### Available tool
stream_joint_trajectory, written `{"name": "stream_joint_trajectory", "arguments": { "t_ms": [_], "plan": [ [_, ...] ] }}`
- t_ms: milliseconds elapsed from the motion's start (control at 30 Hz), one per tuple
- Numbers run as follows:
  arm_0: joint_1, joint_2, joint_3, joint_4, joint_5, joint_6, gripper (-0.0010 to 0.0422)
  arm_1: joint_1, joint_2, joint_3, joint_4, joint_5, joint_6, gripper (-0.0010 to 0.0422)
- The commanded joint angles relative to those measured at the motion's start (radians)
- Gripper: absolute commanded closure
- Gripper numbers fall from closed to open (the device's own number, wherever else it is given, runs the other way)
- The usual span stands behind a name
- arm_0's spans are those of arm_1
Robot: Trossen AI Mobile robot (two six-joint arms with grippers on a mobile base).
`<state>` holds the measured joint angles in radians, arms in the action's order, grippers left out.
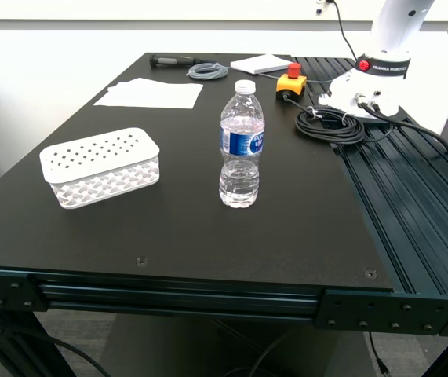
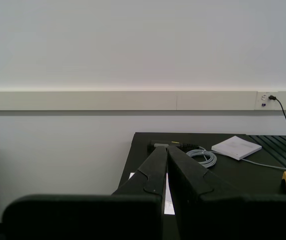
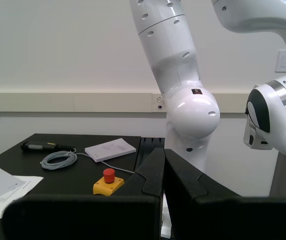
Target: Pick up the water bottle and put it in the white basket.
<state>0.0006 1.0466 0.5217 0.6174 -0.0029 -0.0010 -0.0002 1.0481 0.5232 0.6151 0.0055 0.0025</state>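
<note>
Water bottle (image 1: 242,146) stands upright at centre of the exterior view on the black table (image 1: 184,228). White basket (image 1: 100,166) sits centre-left, well apart from it. My first gripper (image 2: 167,148) and my second gripper (image 3: 164,149) both pressed together, holding nothing.

The white robot base (image 1: 380,75) carries a black band reading "FRANKA ROBOTICS" — the water bottle's (image 1: 242,145) blue label is illegible.
</note>
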Motion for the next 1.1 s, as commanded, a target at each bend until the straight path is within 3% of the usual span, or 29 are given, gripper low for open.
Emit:
{"name": "stream_joint_trajectory", "arguments": {
  "t_ms": [33, 633, 733, 933, 1000, 1100],
  "plan": [
    [0.000, 0.000, 0.001, 0.003, 0.000, 0.000, 0.0412, 0.000, 0.000, 0.000, 0.004, 0.002, -0.002, 0.0413],
    [0.000, 0.000, 0.001, 0.003, 0.000, 0.000, 0.0412, 0.000, 0.000, 0.000, 0.003, 0.030, -0.026, 0.0412],
    [0.000, 0.000, 0.001, 0.003, 0.000, 0.000, 0.0412, 0.000, 0.001, 0.000, 0.003, 0.179, -0.027, 0.0413],
    [0.000, 0.000, 0.001, 0.003, 0.000, 0.000, 0.0412, -0.009, 0.093, 0.000, -0.001, 0.725, 0.040, 0.0413],
    [0.000, 0.000, 0.001, 0.003, 0.000, 0.000, 0.0412, -0.024, 0.145, 0.001, -0.017, 0.800, 0.040, 0.0412],
    [0.000, 0.000, 0.001, 0.003, 0.000, 0.000, 0.0412, -0.062, 0.230, 0.000, -0.053, 0.800, 0.080, 0.0413]
  ]
}}
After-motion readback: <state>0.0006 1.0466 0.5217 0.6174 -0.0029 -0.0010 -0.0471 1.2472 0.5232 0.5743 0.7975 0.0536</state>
